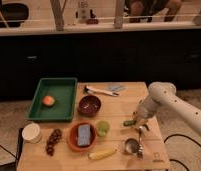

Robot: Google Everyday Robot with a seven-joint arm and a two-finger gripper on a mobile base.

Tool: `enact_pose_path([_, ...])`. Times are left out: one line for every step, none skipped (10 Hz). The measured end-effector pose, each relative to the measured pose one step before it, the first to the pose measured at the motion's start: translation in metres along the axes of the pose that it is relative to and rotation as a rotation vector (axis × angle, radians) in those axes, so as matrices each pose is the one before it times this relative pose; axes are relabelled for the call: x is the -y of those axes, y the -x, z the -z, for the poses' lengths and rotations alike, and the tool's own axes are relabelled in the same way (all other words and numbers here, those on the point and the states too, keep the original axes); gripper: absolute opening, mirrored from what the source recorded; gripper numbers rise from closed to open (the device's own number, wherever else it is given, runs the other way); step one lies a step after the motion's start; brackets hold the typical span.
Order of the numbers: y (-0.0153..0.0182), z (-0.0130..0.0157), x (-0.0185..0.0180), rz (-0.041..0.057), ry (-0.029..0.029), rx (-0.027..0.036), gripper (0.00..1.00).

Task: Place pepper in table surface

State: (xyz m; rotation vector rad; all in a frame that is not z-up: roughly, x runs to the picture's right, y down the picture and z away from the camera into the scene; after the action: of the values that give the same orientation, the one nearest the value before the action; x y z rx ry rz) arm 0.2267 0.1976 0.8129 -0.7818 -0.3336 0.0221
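Here, table [144, 97]: light wooden planks, visible grain.
Pepper [129, 122]: small, dark green, lies on the table right of centre, just beside the hand.
Hand [139, 125]: points down at the end of a white arm [166, 97] reaching in from the right; fingers spread open.
Green tray [56, 80]: far left, holds an orange fruit [48, 100].
Light-green cup [103, 128]: near the pepper, to its left.
Yellow item [102, 154]: by the front edge.

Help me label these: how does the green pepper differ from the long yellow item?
The pepper is dark green and stubby; the yellow item is longer. The pepper sits at the pincer, further right; the yellow item lies near the table edge. Both are elongated.
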Motion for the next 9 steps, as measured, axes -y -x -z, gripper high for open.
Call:
enact_pose_path([0.0004, -0.00083, 0.0003, 0.00193, 0.00209, 0.00143, 0.8])
enact_pose_path([0.00034, -0.00099, 0.00035, 0.00148, 0.00235, 0.0014, 0.8])
enact_pose_path([0.00006, -0.00125, -0.00011, 0.00184, 0.00341, 0.00138, 0.8])
enact_pose_path([-0.00029, -0.0011, -0.00016, 0.00074, 0.0024, 0.00122, 0.8])
enact_pose_path([0.00002, -0.00108, 0.00002, 0.00161, 0.00217, 0.00113, 0.8])
enact_pose_path([0.0001, -0.00091, -0.00021, 0.0027, 0.00176, 0.00109, 0.8])
enact_pose_path([-0.00027, 0.00009, -0.00011, 0.00125, -0.00007, 0.00019, 0.8])
enact_pose_path([-0.00021, -0.00038, -0.00058, 0.00235, 0.00053, 0.00068, 0.8])
enact_pose_path([-0.0006, -0.00008, -0.00159, 0.00451, -0.00017, 0.00102, 0.8])
